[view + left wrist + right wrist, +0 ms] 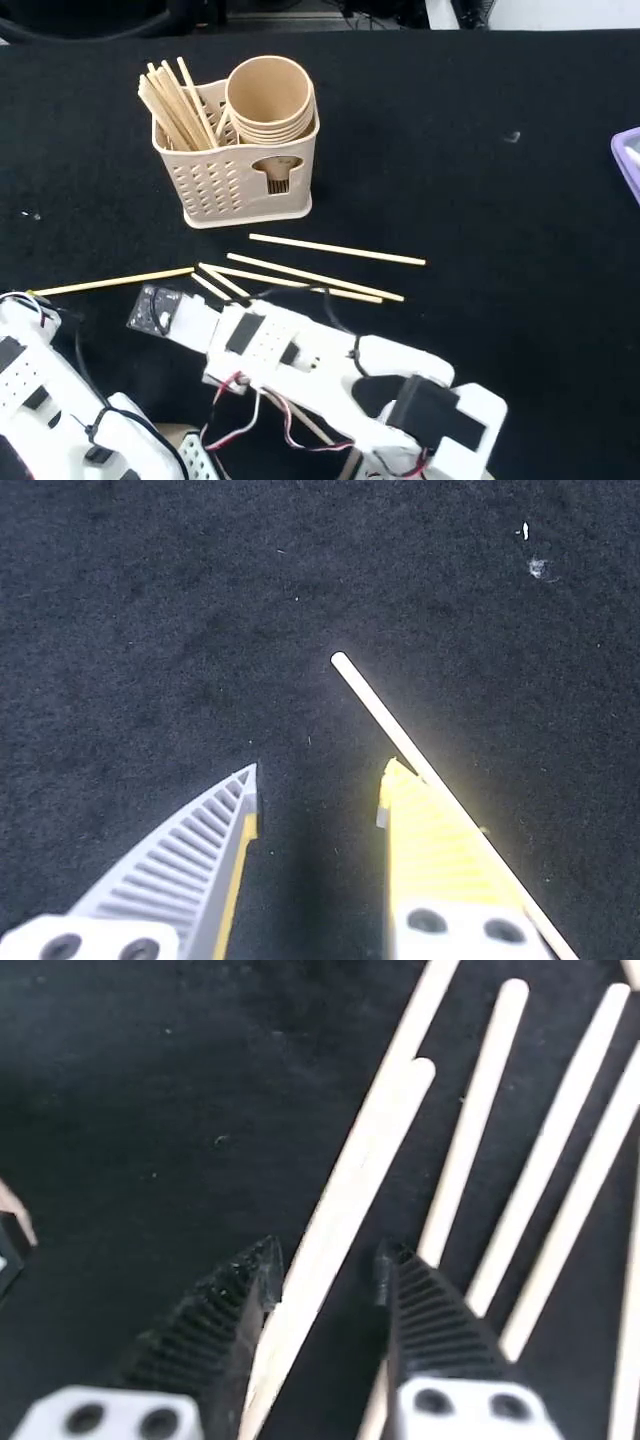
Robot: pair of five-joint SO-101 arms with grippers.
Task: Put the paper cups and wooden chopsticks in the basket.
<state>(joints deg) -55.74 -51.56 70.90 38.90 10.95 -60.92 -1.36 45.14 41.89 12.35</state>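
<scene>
The basket [235, 185] sits toward eleven o'clock on the black worktop [500, 200], paper cups [270, 95] stacked inside (bundled chopsticks [175, 105] too); loose chopsticks [335, 250] lie at its five o'clock; right hand [328, 1250] spread astride two; left hand [320, 770] spread, a stick [375, 705] alongside.

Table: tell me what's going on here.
Two robot arms are putting chopsticks into the basket. The cups are already stacked in it, next to a bundle of chopsticks. Several loose chopsticks lie on the table in front. The right hand is open low over them, with two sticks between its fingers. The left hand is open too, beside a lone chopstick. Neither holds anything yet.
</scene>
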